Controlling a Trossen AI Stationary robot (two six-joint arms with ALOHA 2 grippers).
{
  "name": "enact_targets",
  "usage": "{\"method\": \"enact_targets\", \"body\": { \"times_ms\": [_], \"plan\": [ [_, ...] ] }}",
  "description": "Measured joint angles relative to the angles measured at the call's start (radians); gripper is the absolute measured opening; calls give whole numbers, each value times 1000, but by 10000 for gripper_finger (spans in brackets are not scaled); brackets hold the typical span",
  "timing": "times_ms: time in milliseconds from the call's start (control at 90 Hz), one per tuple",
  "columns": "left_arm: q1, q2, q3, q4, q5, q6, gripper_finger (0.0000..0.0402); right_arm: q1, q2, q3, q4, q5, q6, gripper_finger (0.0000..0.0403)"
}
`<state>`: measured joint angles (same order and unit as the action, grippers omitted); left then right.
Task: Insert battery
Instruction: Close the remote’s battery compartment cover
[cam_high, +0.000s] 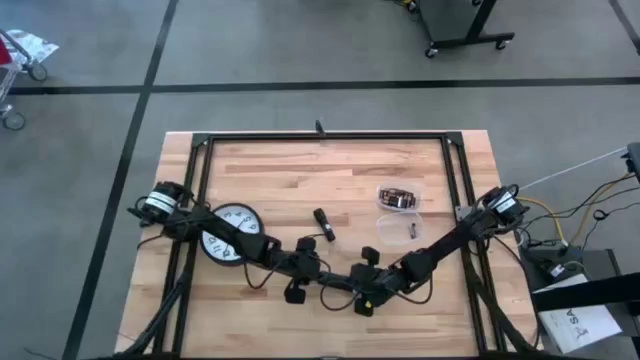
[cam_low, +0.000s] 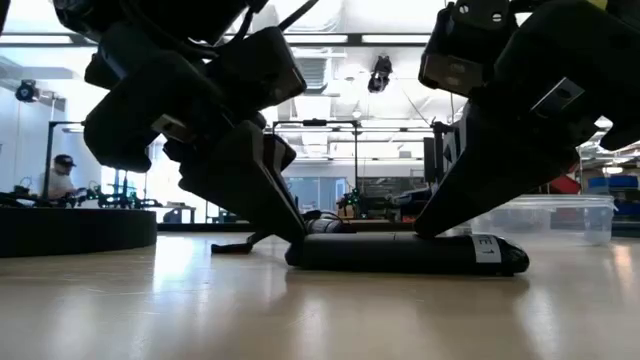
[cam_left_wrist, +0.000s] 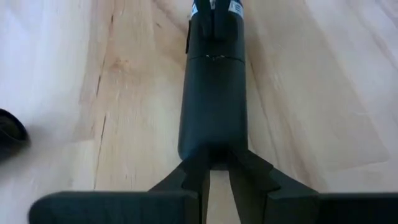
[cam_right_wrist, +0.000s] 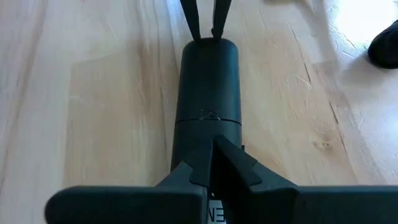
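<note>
High view, desk (cam_high: 330, 170): wooden top in a black frame, both arms reaching toward its near middle.
High view, left end effector (cam_high: 318, 272): low at the near centre, facing the right end effector (cam_high: 352, 276) just beside it.
High view, other things: a wall clock (cam_high: 227, 233) under the left arm; a small black part (cam_high: 324, 224) lying alone near the centre; two clear plastic containers (cam_high: 398, 198) toward the right.
Low view, flashlight (cam_low: 405, 253): a dark tube lying flat on the desk, with both end effectors bearing down on its two ends; a white label shows near one end.
Low view, background: a person (cam_low: 58, 180) sits far off in the room; a clear container stands beyond the tube.
Left wrist view, left end effector (cam_left_wrist: 217, 163): fingers narrowed and pinching one end of the flashlight (cam_left_wrist: 213, 87).
Right wrist view, right end effector (cam_right_wrist: 211, 165): fingers drawn close, clamped on the opposite end of the flashlight (cam_right_wrist: 207, 87), the other arm's fingertips meeting the far end.
</note>
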<state>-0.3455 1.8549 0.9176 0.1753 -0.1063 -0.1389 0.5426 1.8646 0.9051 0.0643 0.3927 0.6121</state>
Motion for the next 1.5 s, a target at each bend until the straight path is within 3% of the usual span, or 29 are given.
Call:
{"method": "enact_targets", "body": {
  "times_ms": [833,1067,1200,1500],
  "plan": [
    [3,5,6,105,-22,27,38,0,0,1,0,5,-36,0],
    [3,-27,53,96,-16,103,38,4,-26,32,-30,-10,-107,4],
    [1,-58,66,88,-16,107,48,20,-43,83,-91,-36,-127,39],
    [-40,-108,67,28,-15,16,120,64,-47,121,-165,65,-59,182]
  ]
}}
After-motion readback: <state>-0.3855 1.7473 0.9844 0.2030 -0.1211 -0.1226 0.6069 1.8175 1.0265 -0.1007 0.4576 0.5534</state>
